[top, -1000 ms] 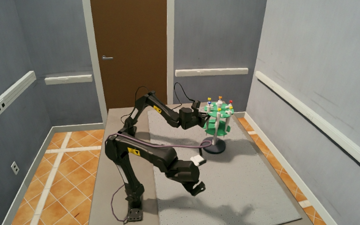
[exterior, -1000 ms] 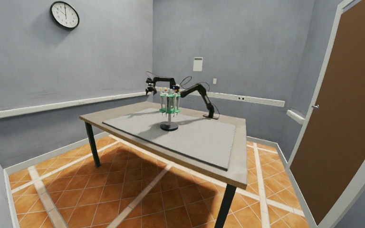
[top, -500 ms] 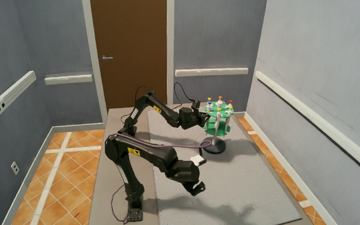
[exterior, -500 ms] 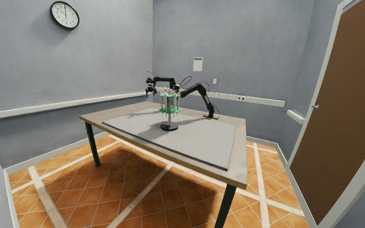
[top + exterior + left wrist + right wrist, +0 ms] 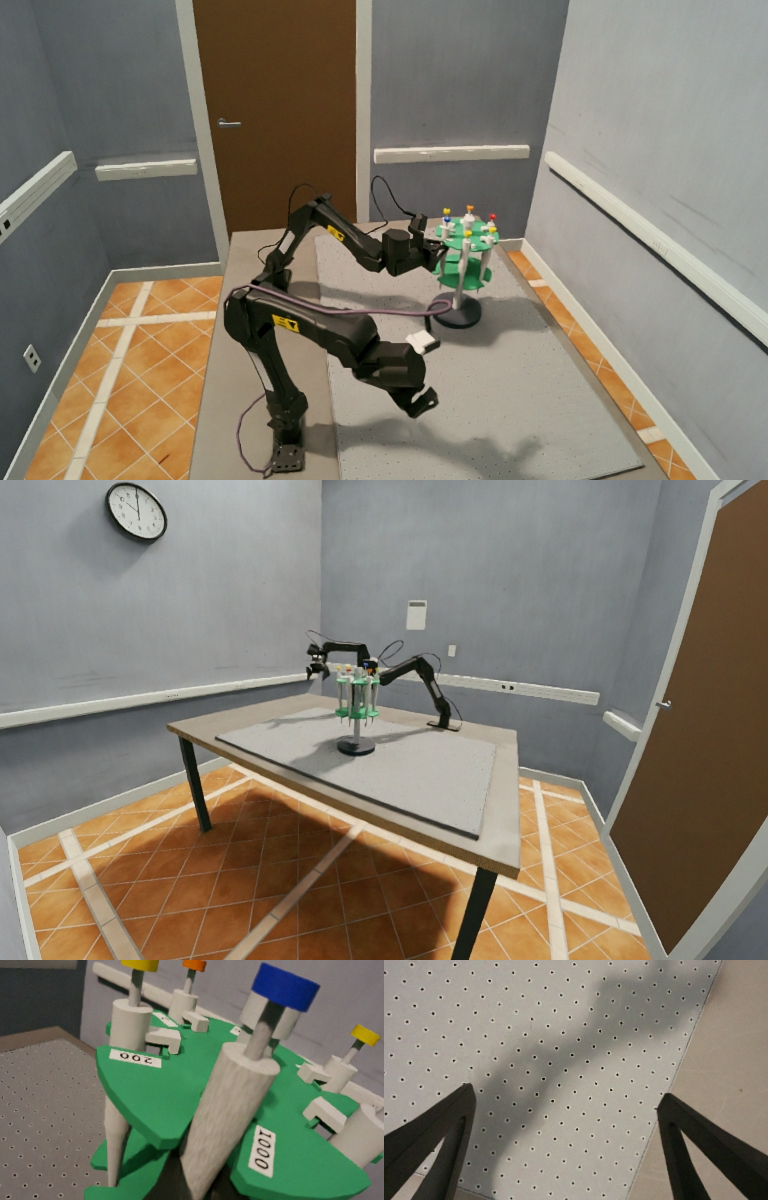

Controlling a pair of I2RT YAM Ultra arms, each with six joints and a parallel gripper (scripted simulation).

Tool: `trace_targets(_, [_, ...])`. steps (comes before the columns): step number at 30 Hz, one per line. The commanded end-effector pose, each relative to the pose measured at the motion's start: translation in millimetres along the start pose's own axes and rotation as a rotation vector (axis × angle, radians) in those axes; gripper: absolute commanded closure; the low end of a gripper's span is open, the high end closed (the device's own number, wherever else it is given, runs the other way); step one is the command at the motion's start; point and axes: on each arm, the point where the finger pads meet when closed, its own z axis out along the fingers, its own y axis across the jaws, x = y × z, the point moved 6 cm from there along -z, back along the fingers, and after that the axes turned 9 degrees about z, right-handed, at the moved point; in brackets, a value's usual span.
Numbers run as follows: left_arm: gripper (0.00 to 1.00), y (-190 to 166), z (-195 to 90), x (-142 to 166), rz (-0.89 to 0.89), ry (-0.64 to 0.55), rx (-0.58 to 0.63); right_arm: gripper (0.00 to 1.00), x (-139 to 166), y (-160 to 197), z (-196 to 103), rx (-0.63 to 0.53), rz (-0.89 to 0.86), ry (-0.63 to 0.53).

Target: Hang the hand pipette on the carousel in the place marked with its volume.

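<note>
From my side of the top view, starting left, the right tool [image 5: 425, 400] [image 5: 317, 669] [image 5: 571, 1096] hangs over the near part of the mat [image 5: 509, 384] [image 5: 424, 774] [image 5: 584, 1125], fingers spread fully, nothing between them. The mat lies on the desk [image 5: 226, 418] [image 5: 464, 842] [image 5: 729, 1110].

A little farther right and on the far side, I have the left tool [image 5: 443, 249] [image 5: 370, 669] at the carousel [image 5: 466, 274] [image 5: 355, 747] [image 5: 150, 1095], its fingers mostly closed around the blue pipette [image 5: 445, 229] [image 5: 366, 665] [image 5: 227, 1095]. That's the one I'm hanging: it stands at a gap in the green disc, beside the label [image 5: 262, 1151] reading 1000. Its hook is hidden behind its body, so I can't tell whether it sits behind the rail.

Beside it, on the 200 place, hangs a yellow pipette [image 5: 130, 1025]. Farther right on the carousel is a red pipette [image 5: 492, 217].
</note>
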Motion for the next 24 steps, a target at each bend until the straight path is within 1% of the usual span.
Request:
trace_targets(1, [0.88, 11.1, 4.0, -18.0, -0.054, -0.016, -0.028, 0.00, -4.6, -3.3, -2.9, 0.003, -0.010, -0.028])
trace_targets(12, [0.88, 11.1, 4.0, -18.0, -0.054, -0.016, -0.028, 0.00, -4.6, -3.3, -2.9, 0.003, -0.010, -0.028])
trace_targets(16, [0.88, 5.3, 4.2, 4.0, -0.013, 0.000, -0.025, 0.00, -4.6, -3.3, -2.9, 0.003, -0.010, -0.028])
trace_targets(20, [0.88, 2.9, 4.6, 6.8, -0.011, 0.001, -0.024, 0.00, -4.6, -3.3, -2.9, 0.003, -0.010, -0.028])
trace_targets(21, [0.88, 2.4, 5.0, 1.5, -0.028, -0.005, -0.025, 0.00, -4.6, -3.3, -2.9, 0.003, -0.010, -0.028])
trace_targets(24, [0.88, 1.4, 4.0, 12.6, -0.003, 0.003, -0.023, 0.00, -4.6, -3.3, -2.9, 0.003, -0.010, -0.028])
